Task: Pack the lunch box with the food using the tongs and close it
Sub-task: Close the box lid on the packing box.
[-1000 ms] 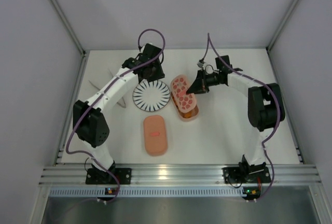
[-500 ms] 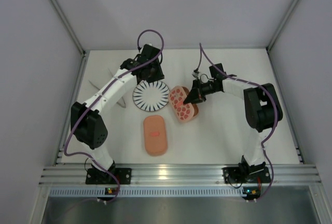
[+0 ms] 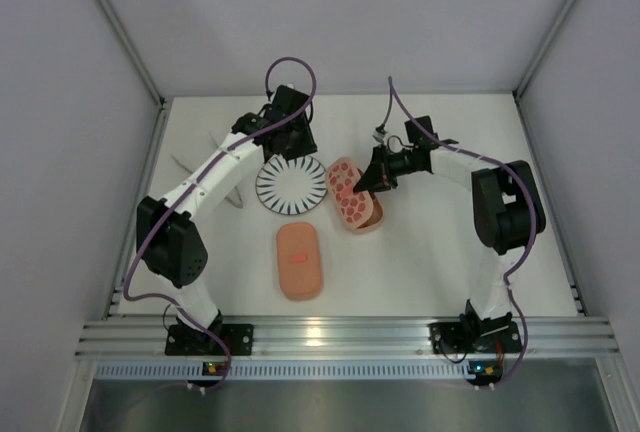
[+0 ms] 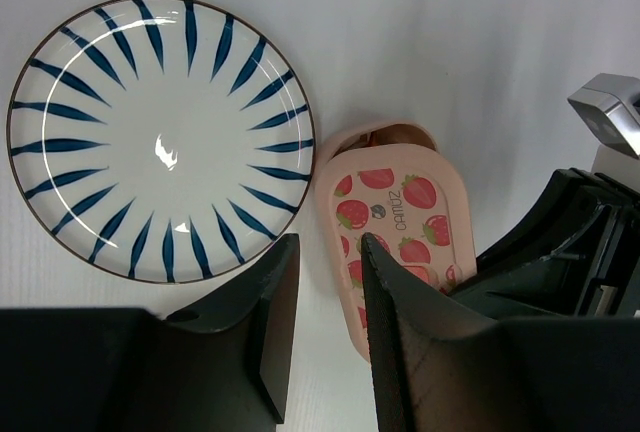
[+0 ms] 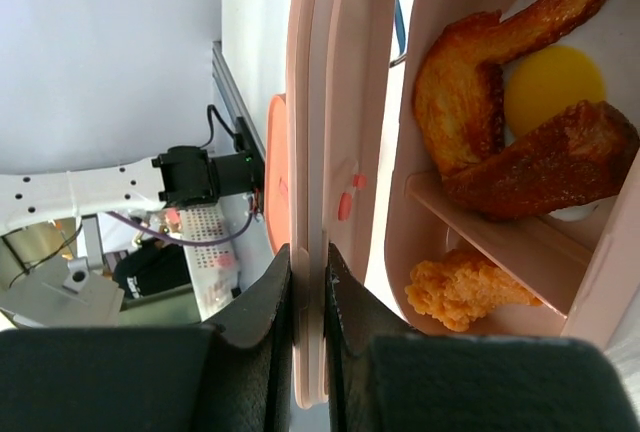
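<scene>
My right gripper (image 3: 366, 181) (image 5: 308, 282) is shut on the rim of the lunch box's red-spotted lid (image 3: 347, 190) (image 5: 340, 102) (image 4: 400, 217) and holds it tilted on edge over a pink divided tray (image 3: 370, 218) (image 5: 600, 282). In that tray lies the food (image 5: 520, 142): brown wing pieces, a yellow round and an orange lump. A second pink part with a red mark (image 3: 300, 260) lies flat nearer the arms. My left gripper (image 3: 291, 138) (image 4: 325, 287) hangs open and empty between the plate and the spotted lid. The tongs (image 3: 185, 164) lie at the far left, partly behind my left arm.
A round white plate with dark radial stripes (image 3: 292, 184) (image 4: 160, 137) sits left of the tray, with nothing on it. White walls close off the table at the back and both sides. An aluminium rail runs along the near edge.
My right gripper has moved a little toward the near edge with the spotted lid, keeping it over the tray. The left arm has barely shifted.
</scene>
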### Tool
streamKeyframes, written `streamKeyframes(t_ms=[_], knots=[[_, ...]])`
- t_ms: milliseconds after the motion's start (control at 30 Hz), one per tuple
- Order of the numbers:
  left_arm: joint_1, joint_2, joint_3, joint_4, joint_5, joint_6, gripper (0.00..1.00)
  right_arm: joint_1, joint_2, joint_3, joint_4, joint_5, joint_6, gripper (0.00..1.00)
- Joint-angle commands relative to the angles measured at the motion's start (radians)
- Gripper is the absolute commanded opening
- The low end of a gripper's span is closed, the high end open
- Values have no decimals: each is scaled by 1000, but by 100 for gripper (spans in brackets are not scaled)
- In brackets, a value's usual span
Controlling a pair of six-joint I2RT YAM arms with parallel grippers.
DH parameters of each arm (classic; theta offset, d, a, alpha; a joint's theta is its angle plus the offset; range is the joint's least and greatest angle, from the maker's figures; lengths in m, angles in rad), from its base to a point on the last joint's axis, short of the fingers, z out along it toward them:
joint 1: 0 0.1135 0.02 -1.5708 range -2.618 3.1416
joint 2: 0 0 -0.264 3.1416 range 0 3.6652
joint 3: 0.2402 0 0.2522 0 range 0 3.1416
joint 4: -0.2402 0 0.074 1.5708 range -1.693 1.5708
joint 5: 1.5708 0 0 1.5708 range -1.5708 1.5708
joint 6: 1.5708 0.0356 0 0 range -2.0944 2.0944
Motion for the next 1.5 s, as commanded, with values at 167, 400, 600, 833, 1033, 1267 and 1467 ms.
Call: streamKeyframes(t_ms=[167, 400, 600, 833, 1033, 1267, 1467], knots=[[-1, -11, 9, 26, 5, 19, 37, -23, -42, 50, 81, 1, 21, 0], [-1, 0, 19, 23, 13, 29, 37, -29, -33, 44, 75, 12, 11, 0], [-2, 3, 19, 21, 19, 34, 38, -32, -22, 43, 35, 9, -26, 0], [-2, 3, 18, 24, 22, 37, 38, -31, -14, 30, 12, 23, -52, 0], [-2, 3, 16, 24, 27, 37, 38, -31, -11, 27, 0, 38, -66, 0], [-2, 4, 15, 24, 30, 37, 38, -31, -8, 24, -30, 32, -95, 0], [-2, 6, 16, 24, 36, 34, 38, -31, -10, 23, -77, 49, -135, 0]])
